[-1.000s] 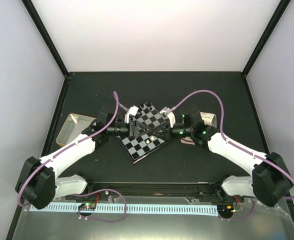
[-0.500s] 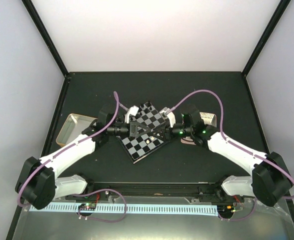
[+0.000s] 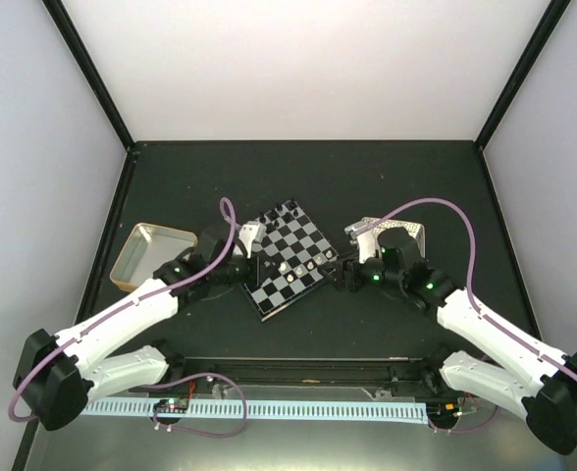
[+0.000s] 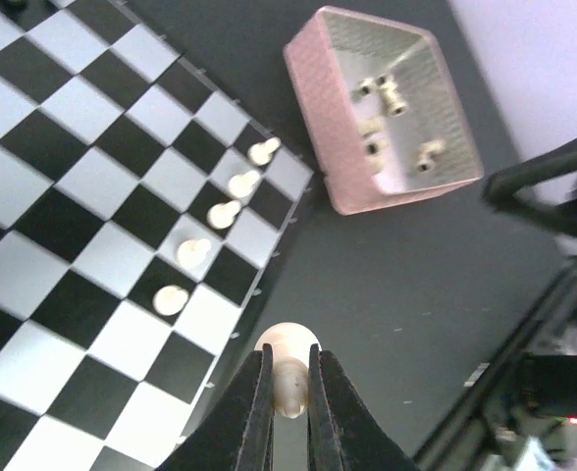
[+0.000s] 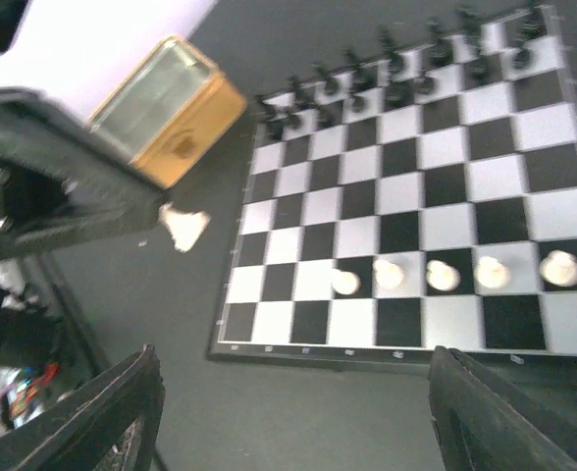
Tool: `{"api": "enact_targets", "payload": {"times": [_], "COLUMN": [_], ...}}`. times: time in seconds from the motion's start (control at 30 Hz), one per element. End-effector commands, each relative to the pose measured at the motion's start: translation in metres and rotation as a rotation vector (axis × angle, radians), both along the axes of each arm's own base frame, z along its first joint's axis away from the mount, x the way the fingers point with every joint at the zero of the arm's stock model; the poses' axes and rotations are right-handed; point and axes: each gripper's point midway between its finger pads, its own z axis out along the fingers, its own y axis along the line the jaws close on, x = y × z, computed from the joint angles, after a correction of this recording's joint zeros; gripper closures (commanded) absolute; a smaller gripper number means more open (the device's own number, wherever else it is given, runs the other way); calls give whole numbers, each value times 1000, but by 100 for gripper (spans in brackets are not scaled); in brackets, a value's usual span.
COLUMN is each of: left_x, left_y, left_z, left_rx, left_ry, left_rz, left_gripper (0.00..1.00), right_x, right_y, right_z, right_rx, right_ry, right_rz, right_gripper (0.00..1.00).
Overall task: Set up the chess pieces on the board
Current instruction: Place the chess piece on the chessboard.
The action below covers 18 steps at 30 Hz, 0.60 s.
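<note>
Between the fingers of the left pincer (image 4: 288, 365) a cream-white chessman (image 4: 288, 340) is clamped, its wide base clear of the fingertips, over the dark worktop (image 4: 387, 294) just outside the rim of the board (image 4: 82, 226). Ahead and to the left of that pincer, five cream-white pawns (image 4: 222, 213) stand in a line, one to a square, in the second row from the board's edge. Farther ahead and to the right, the pink tray (image 4: 323, 118) rests on the worktop near the board's corner, with several loose cream pieces (image 4: 392, 93) lying inside it. The right pincer (image 5: 293, 365) is spread wide with nothing between its fingers, and it hovers just short of the board's near rim. Straight ahead of it the same five pawns stand in the second row of squares. To its left, off the board's side edge, the left pincer shows with its pale chessman. At the far edge of the board the black chessmen (image 5: 396, 78) stand crowded together. Beyond the far left corner, the metal tin (image 5: 171, 108) sits on the worktop.
</note>
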Motion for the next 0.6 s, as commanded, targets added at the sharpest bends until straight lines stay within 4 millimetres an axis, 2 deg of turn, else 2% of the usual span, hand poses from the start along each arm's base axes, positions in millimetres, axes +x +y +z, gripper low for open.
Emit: {"api": "enact_targets", "payload": {"times": [0.0,0.1,0.2,0.4,0.57], "left_x": [5,3,2,-2,-15], "left_y": [27,19,5,-13,-25], "left_z": [-36,-49,-60,-95,-112], "left_rx": [276,351,396,523,531], "left_ry": [-54,-70,-87,-67,-54], "left_rz": [141,135,95,4,-79], "left_gripper": [99,99,98,98,98], "right_x": [23,30,32,32,34], "right_y": [-36,-52,-60,-60,-60], "right_z": [-22,-36,-48,-58,-62], "right_rx": [-111,-164,-198,-214,-214], "right_ry": [59,100,136,181,196], "right_rz": [-276,-397,-451,-469,-483], "right_gripper": [25,25,25,25,25]}}
